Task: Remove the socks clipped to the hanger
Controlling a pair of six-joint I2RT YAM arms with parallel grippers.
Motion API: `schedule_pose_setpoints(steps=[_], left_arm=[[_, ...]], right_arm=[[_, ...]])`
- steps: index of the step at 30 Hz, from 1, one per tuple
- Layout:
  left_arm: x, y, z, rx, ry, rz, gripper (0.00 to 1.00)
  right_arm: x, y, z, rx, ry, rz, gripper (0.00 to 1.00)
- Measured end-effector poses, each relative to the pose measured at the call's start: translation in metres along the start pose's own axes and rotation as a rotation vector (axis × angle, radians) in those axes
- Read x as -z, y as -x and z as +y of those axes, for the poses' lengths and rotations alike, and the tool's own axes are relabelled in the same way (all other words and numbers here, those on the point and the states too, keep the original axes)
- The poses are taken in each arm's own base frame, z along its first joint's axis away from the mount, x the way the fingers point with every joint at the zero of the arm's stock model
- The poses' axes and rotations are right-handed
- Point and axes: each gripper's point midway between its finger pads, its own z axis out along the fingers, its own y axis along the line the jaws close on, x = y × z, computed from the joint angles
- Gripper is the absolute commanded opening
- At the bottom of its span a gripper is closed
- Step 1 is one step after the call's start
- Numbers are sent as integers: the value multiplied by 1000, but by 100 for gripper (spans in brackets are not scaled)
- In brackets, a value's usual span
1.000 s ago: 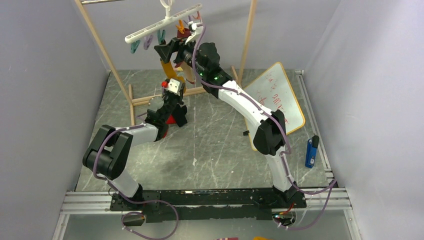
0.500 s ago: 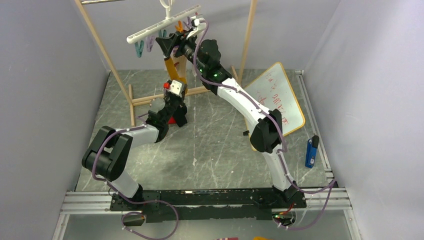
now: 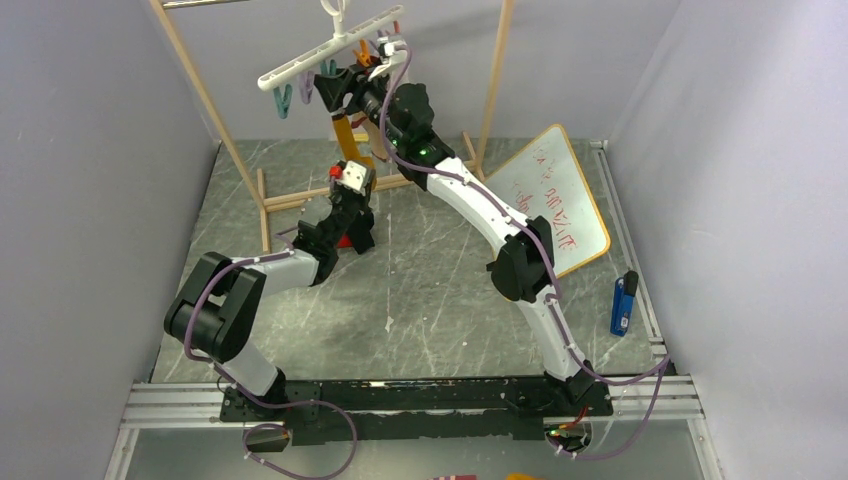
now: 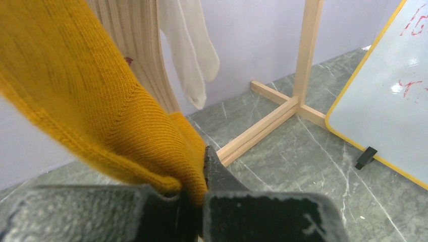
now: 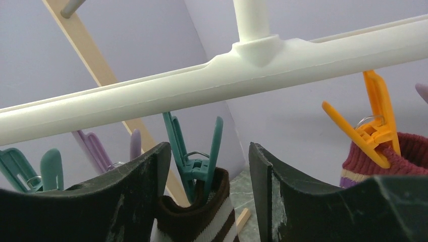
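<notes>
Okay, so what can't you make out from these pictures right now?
- Top external: the right arm covers the middle clips of the hanger, so the sock count is unclear.
- Right wrist: the open right gripper and the bottom edge cut off the striped cuff below the teal clip.
- Left wrist: the mustard sock, pinched in the left gripper, leaves the top edge; its clip is unseen.

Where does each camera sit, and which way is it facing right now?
Top external: above and behind the bases, looking down on the table; left arm and right arm show whole, the right reaching to the hanger.
Left wrist: low, facing the wooden rack foot and whiteboard; left gripper shut on the mustard sock.
Right wrist: tilted up at the hanger bar; right gripper open, fingers flanking a teal clip.
Shared: top and right wrist both show the hanger; top and left wrist the mustard sock.
</notes>
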Motion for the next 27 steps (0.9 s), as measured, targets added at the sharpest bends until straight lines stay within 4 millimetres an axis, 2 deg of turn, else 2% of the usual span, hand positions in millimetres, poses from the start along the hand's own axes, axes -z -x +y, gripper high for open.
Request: schedule_pose_setpoints(steps=[17,22,27], left_arm=[[0,0,-3,0,-3,1,5],[0,0,-2,-4,-2,1,5],[0,0,-3,-10,-4,1,5]], right_arm=[[-1,10,2,5,11,-40,56],[-2,14,2,8,15,-51,50],[-3,20,4,12,20,-67,38]])
